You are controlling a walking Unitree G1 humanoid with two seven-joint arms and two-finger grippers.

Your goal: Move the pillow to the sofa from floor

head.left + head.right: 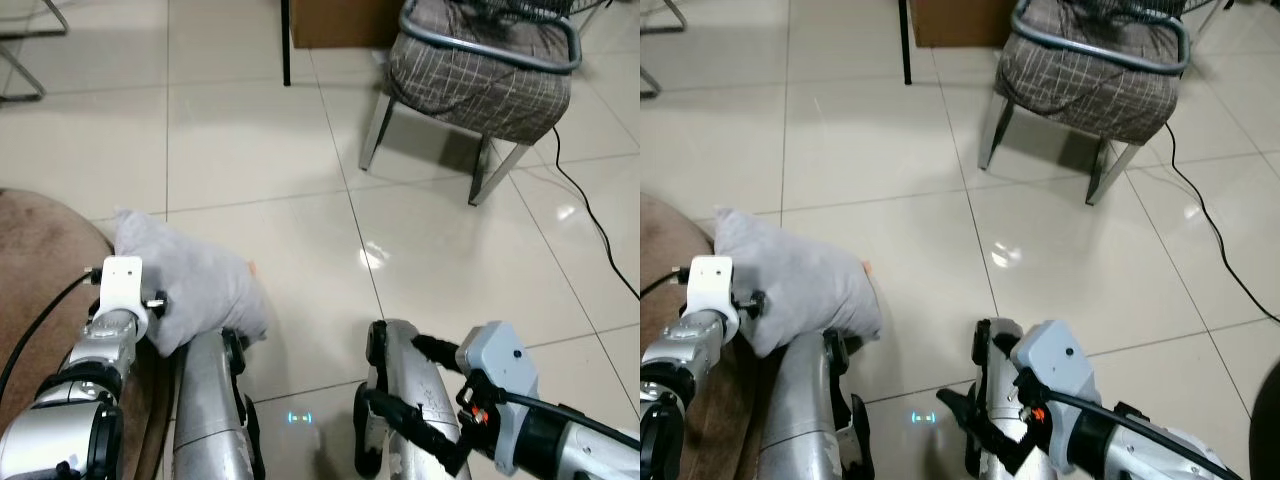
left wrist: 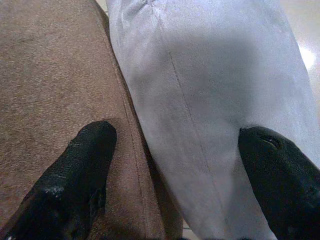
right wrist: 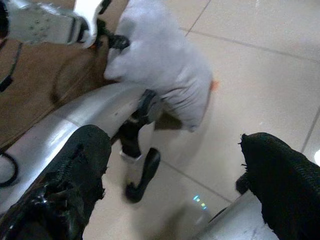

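Brown sofa point(image 1: 30, 260): rounded edge at far left, cut off by the frame.

Left end effector point(image 2: 175, 175): fingers spread wide, one black finger point(image 2: 75, 175) on the brown sofa fabric, the other point(image 2: 280, 180) against the pillow; nothing clamped between them.

Grey pillow point(image 1: 190, 285): lies partly on the tiled floor point(image 1: 300, 150), leaning against the sofa edge, touching the left end effector. Long axis runs from the sofa edge outward across the floor, one corner pointing away from the sofa. A small orange bit shows at its far edge; cannot tell what it is. Lower part hidden behind the robot's silver leg point(image 1: 210, 410).

Right end effector point(image 3: 175, 185): well away from the sofa, fingers apart, empty, hanging above the floor.

Checked cushioned chair point(image 1: 480, 70): far from the sofa, top cut off.
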